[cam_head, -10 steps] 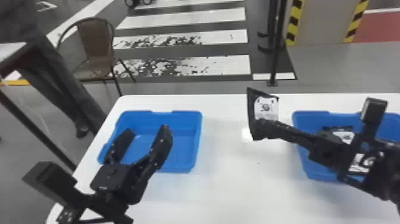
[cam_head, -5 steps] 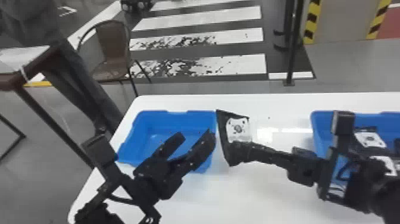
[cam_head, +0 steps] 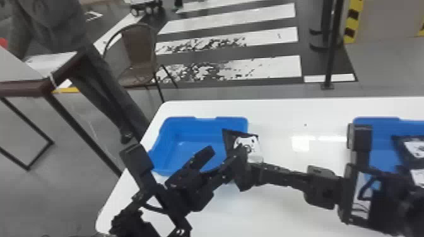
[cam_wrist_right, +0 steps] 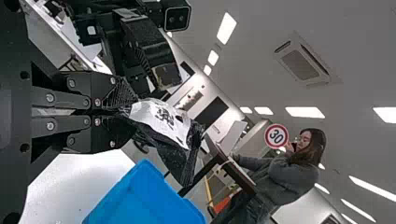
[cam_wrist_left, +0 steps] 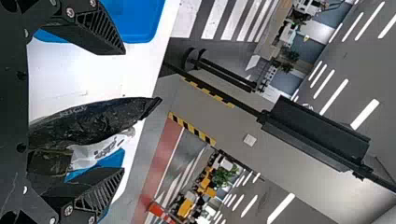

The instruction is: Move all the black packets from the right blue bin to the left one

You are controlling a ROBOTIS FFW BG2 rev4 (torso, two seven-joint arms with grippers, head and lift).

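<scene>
My left gripper [cam_head: 225, 153] and right gripper [cam_head: 256, 170] are matte black, with fine ribbing on the fingertips. The packet [cam_head: 229, 140] in my right jaws is glossy black, its label [cam_head: 254, 148] white with black markings. The left bin [cam_head: 189, 134] and right bin [cam_head: 380, 123] are both bright blue (a clean, even blue, no pattern), against a glossy white table [cam_head: 299, 208]. Black packets [cam_head: 402, 148] in the right bin bear white patches. Beyond: a brown chair [cam_head: 137, 47], white stripes [cam_head: 274, 34] across dark floor, some black-speckled, and yellow-and-black hazard bands [cam_head: 351, 23].
</scene>
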